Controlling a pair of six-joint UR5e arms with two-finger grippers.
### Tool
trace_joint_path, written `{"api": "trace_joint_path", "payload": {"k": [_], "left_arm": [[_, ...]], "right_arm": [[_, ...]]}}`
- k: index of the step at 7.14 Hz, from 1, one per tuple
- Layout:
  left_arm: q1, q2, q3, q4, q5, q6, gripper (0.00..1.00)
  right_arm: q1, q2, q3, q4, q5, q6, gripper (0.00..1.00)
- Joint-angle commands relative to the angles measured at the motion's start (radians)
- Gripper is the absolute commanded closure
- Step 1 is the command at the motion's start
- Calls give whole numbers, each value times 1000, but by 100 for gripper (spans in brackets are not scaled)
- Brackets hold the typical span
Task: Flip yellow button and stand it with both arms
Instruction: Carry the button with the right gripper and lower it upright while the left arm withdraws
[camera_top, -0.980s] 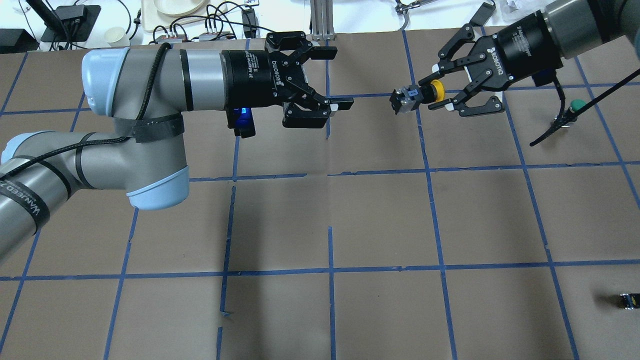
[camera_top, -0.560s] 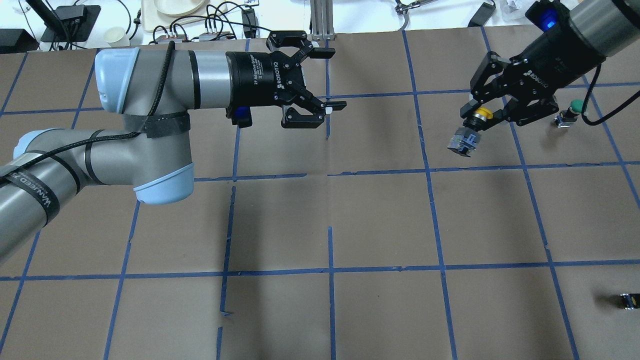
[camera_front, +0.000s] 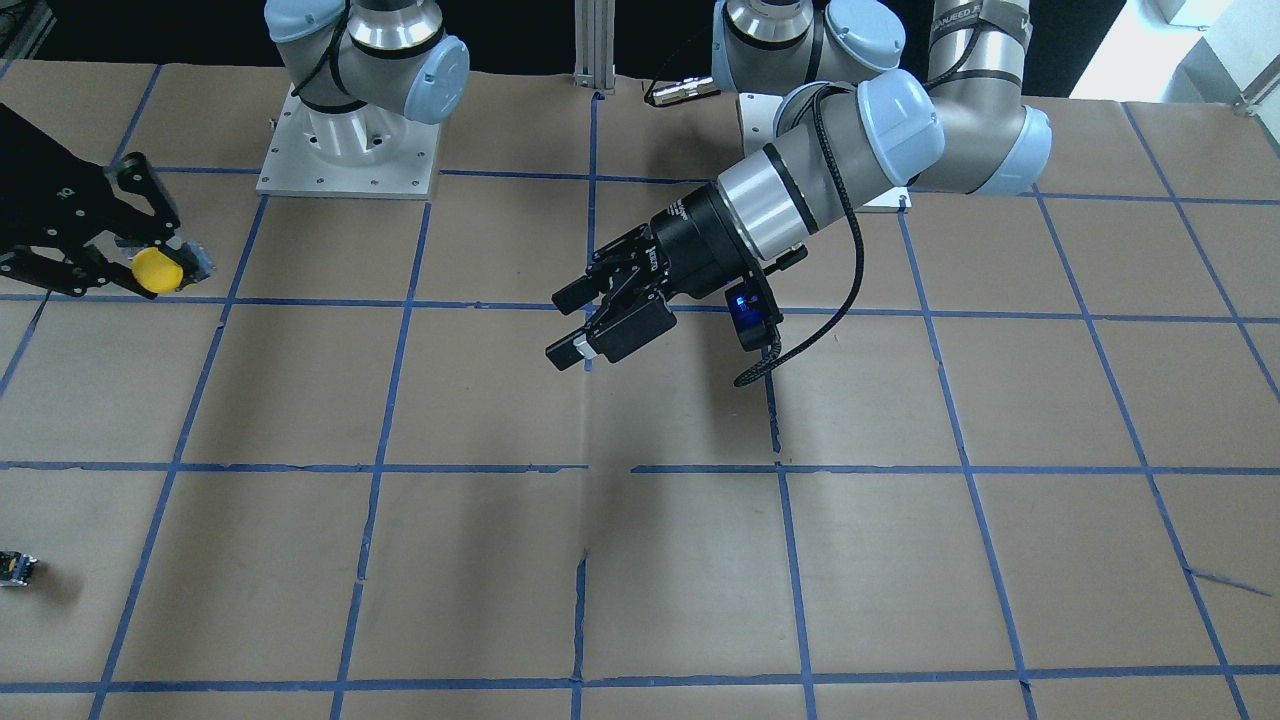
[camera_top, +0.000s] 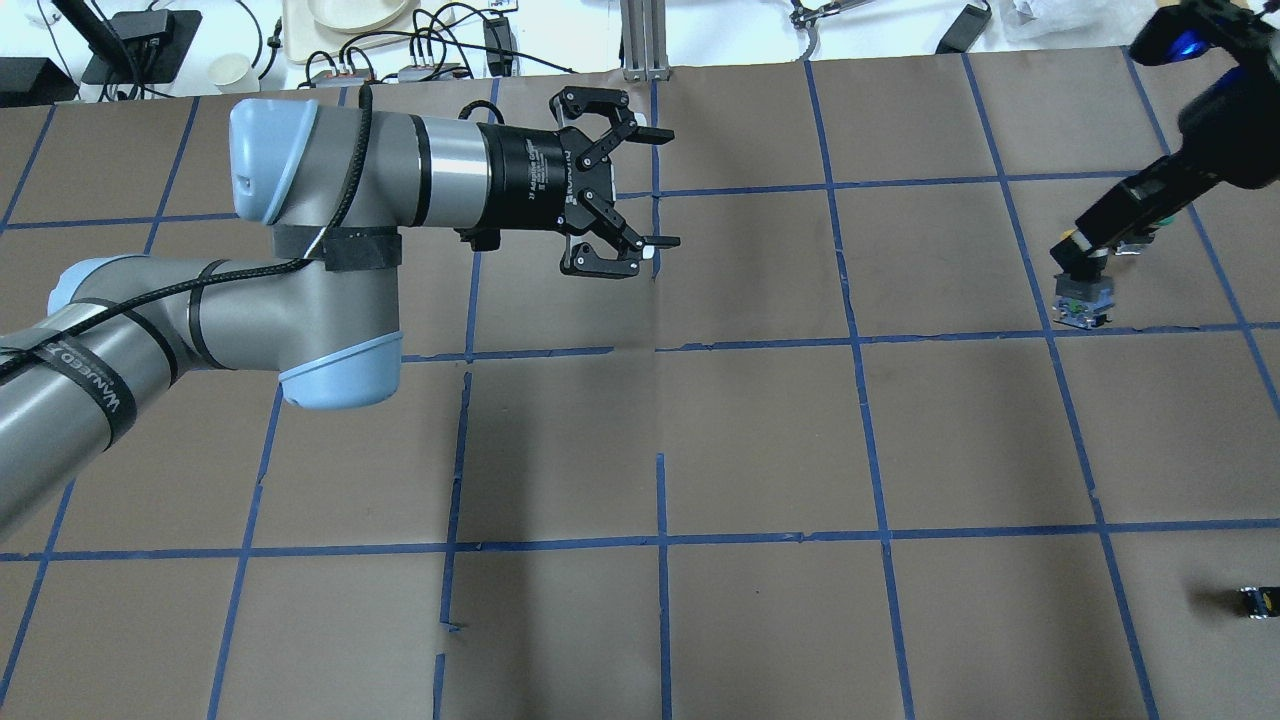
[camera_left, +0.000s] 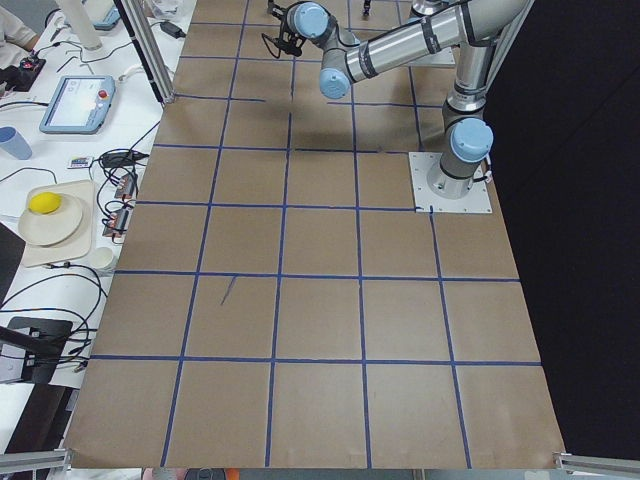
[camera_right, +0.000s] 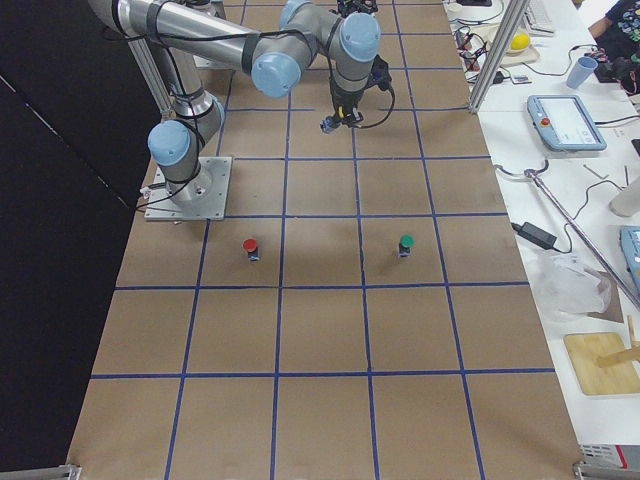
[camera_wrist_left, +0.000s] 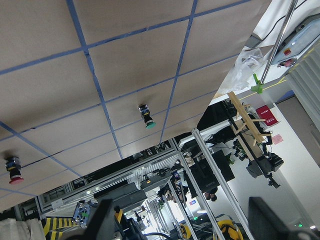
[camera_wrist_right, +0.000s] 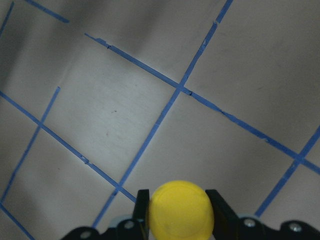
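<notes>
My right gripper (camera_top: 1092, 252) is shut on the yellow button (camera_top: 1083, 296) at the table's far right. The grey boxy body points down toward the paper. I cannot tell whether it touches. The yellow cap sits between the fingers in the right wrist view (camera_wrist_right: 181, 210) and in the front view (camera_front: 155, 270), where the right gripper (camera_front: 150, 262) enters at the left edge. My left gripper (camera_top: 660, 187) is open and empty, held level above the table's middle back, far from the button. It also shows in the front view (camera_front: 562, 325).
A green-capped button (camera_wrist_left: 146, 116) and a red-capped button (camera_wrist_left: 13, 170) stand on the brown paper; both show in the right side view (camera_right: 405, 243) (camera_right: 250, 247). The red-capped one lies near the front right corner of the top view. Cables and dishes sit behind the table (camera_top: 760, 440).
My right gripper has swung right and away from the left gripper, turning the yellow button from level to body-down. The left gripper stayed open and sank slightly.
</notes>
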Motion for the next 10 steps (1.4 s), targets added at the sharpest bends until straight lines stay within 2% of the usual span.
{"api": "trace_joint_path", "payload": {"k": [1,2,3,4,5,7,10], "left_arm": [[-36,63,62,-342,201,253,5],[-43,107,65,-452,283,342,5],[-40,152,67,-553,347,423,5],[-30,176,91,-677,423,529,5],[-33,181,128,-748,519,603,5],[-27,181,206,-903,630,797,4],[7,187,255,-979,717,1163,2]], "right_arm": [[-129,3,79,-113,2,-445,94],[-174,2,109,-171,5,-568,94],[-226,3,144,-173,22,-677,93],[-276,3,174,-176,80,-788,93],[-301,11,184,-178,103,-910,93],[-368,101,184,-175,147,-1105,93],[-474,260,170,-172,152,-1364,93]]}}
